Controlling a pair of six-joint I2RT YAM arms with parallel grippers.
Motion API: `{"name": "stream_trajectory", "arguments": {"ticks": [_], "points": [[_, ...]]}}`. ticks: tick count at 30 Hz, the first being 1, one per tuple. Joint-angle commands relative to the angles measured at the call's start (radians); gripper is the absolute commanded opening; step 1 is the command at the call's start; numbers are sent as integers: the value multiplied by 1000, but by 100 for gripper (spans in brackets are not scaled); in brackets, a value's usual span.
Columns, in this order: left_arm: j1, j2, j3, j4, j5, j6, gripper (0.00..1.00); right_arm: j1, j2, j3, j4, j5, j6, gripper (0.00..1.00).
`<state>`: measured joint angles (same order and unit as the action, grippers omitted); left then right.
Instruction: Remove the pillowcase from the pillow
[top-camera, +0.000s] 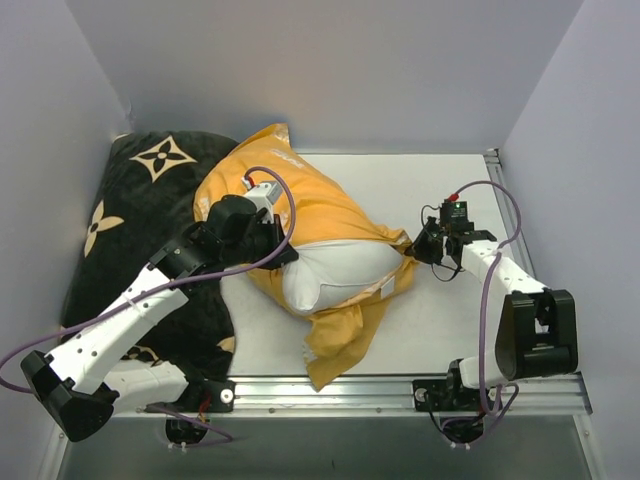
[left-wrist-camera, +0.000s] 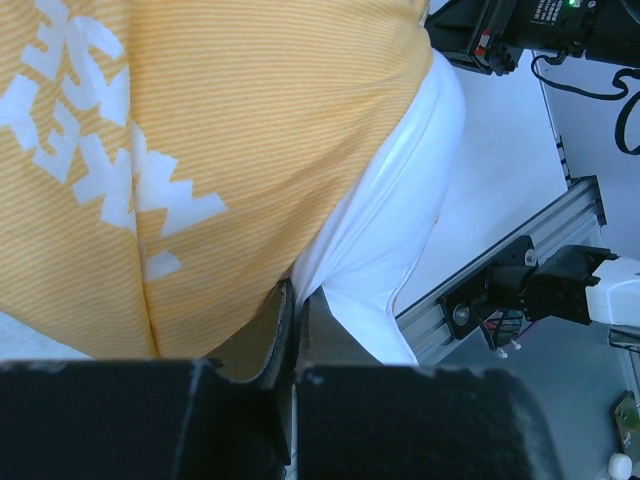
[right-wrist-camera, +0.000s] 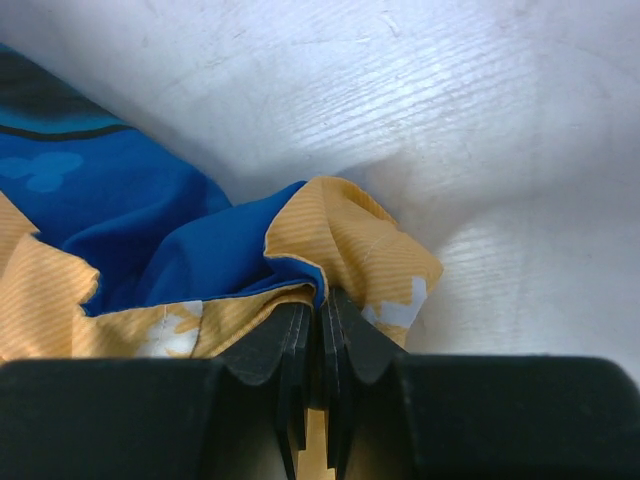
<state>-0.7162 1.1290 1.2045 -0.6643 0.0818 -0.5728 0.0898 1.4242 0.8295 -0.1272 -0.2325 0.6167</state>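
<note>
Pillowcase (top-camera: 320, 215): partly removed. It lies crumpled across the middle of the table (top-camera: 440, 190), orange side up with blue lining showing at the right end. The white pillow (top-camera: 335, 275) bulges out through the opening on the near side, but its far and left portions are covered.

Right gripper (right-wrist-camera: 322, 300): clamped on a corner fold of the pillowcase.

Left gripper (left-wrist-camera: 295, 310): jaws pressed together where orange cloth meets white. Which layer is pinched cannot be determined.

Remaining: draw the cover fully off the pillow.
</note>
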Motion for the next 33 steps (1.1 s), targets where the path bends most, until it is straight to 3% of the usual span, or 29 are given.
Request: {"name": "stream_trajectory", "arguments": {"ticks": [1, 6, 16, 23, 29, 33], "points": [[61, -110, 145, -58, -195, 19, 0, -73, 80, -26, 101, 160, -11, 0], [63, -121, 236, -86, -228, 16, 0, -130, 122, -47, 173, 95, 34, 0], [64, -144, 322, -113, -327, 7, 0, -110, 133, -81, 300, 53, 89, 0], [66, -107, 380, -86, -386, -6, 0, 19, 39, -159, 324, 214, 66, 0], [77, -23, 443, -21, -435, 4, 0, 13, -94, -340, 443, 229, 120, 2], [92, 29, 474, 20, -448, -1, 0, 30, -146, -328, 410, 212, 143, 3]]}}
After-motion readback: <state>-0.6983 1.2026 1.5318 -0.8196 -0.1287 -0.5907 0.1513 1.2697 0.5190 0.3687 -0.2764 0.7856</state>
